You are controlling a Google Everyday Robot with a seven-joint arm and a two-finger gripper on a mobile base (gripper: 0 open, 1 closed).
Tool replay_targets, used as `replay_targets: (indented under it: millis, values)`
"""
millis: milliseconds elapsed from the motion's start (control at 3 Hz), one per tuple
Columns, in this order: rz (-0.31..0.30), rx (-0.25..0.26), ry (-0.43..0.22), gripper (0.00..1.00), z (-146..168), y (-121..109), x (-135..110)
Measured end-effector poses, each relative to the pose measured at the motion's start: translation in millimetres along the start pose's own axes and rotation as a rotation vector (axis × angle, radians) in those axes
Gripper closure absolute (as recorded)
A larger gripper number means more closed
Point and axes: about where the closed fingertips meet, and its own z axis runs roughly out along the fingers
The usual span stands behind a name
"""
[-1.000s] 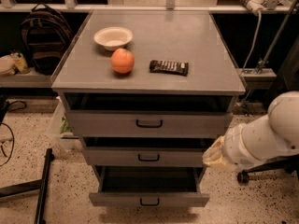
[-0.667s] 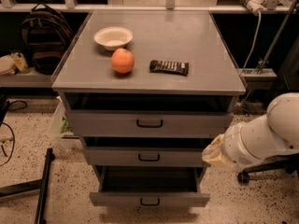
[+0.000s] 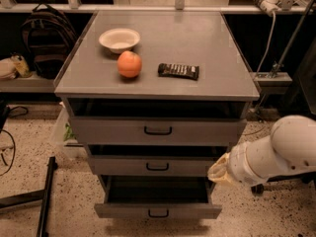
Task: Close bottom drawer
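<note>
The bottom drawer [image 3: 158, 210] is the lowermost of three grey drawers, with a small black bar handle [image 3: 158, 214] at its centre. It stands pulled out furthest, its dark inside showing. The middle drawer [image 3: 157, 166] and the top drawer [image 3: 157, 131] also stand slightly out. My white arm [image 3: 276, 154] comes in from the right. The gripper [image 3: 218, 173] is at the cabinet's right side, level with the middle drawer and just above the bottom drawer's right end. Only its yellowish tip shows.
On the cabinet top [image 3: 163, 43] lie a white bowl [image 3: 119, 39], an orange [image 3: 129, 64] and a dark snack bar [image 3: 178, 71]. A backpack [image 3: 42, 33] sits on a shelf at the left. A black stand leg [image 3: 47, 196] lies on the speckled floor at the left.
The arm and gripper have shifted slightly left, toward the cabinet's right side. The drawers have not visibly moved.
</note>
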Motion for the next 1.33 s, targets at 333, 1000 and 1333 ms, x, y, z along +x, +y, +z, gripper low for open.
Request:
replay_targets:
  millis: [333,1000,1333]
  values:
    - [-0.008,-0.056,-0.019,1.0,80.4,17.8,31.6]
    - [0.033,-0.097,-0.064,1.0,228.9,32.8,91.8]
    - [0.088,-0.115,-0.105,1.0,287.2,40.3,119.7]
